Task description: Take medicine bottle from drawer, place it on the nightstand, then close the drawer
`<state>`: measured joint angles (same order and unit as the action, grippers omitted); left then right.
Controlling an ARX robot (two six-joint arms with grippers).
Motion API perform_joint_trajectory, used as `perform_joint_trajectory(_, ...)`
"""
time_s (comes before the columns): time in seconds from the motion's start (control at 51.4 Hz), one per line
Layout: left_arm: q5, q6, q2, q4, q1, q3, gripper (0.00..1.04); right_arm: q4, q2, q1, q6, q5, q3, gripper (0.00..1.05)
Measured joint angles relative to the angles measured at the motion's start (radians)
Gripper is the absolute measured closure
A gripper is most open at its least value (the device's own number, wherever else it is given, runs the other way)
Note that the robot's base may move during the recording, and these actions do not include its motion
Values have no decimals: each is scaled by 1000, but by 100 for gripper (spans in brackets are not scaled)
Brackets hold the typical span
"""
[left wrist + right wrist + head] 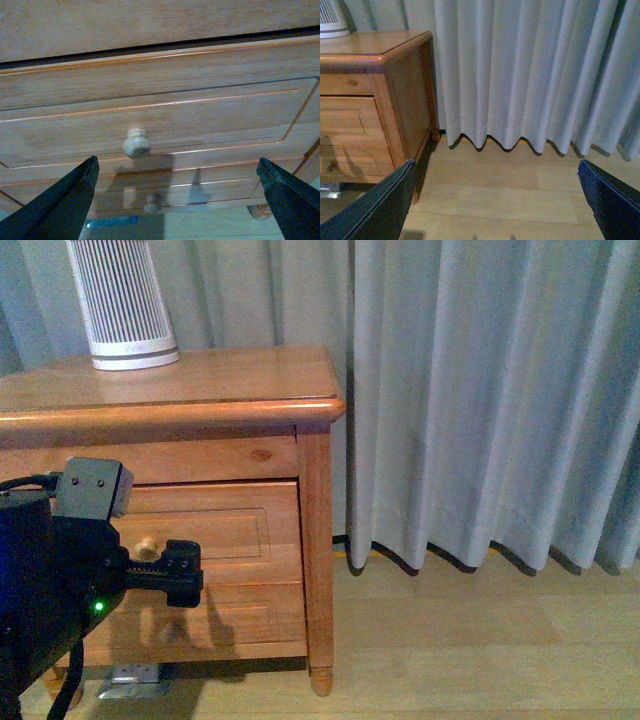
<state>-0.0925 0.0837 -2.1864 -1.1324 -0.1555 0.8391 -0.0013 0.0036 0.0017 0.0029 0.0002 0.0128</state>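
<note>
The nightstand stands at the left, an orange-brown wooden cabinet. Its upper drawer looks shut, its front flush with the frame and its round knob facing me. The medicine bottle is hidden. My left gripper hovers just in front of the drawer front, slightly below and to the right of the knob. In the left wrist view the same knob sits a little above the open left gripper, nearer one finger, and nothing is between the fingers. My right gripper is open over bare floor, right of the nightstand.
A large white slatted cylinder stands at the back left of the nightstand top. The shorter lower drawer and its knob are below. Grey curtains hang behind. Pale wooden floor lies to the right.
</note>
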Motion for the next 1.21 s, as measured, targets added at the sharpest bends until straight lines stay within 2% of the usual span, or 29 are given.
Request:
perform_joint_trajectory(0.408,44,77,-156,-21,63,157,7,0,0,0,0,0,0,7)
perform_joint_trajectory(1.011,57,9,-227,98,72,298,7,0,0,0,0,0,0,7)
perform_joint_trajectory(1.128,67,5,-241,127,73,312,25,0,0,0,0,0,0,7)
perform_joint_trajectory(1.206,63,-2,-242,127,74,315,43,0,0,0,0,0,0,7)
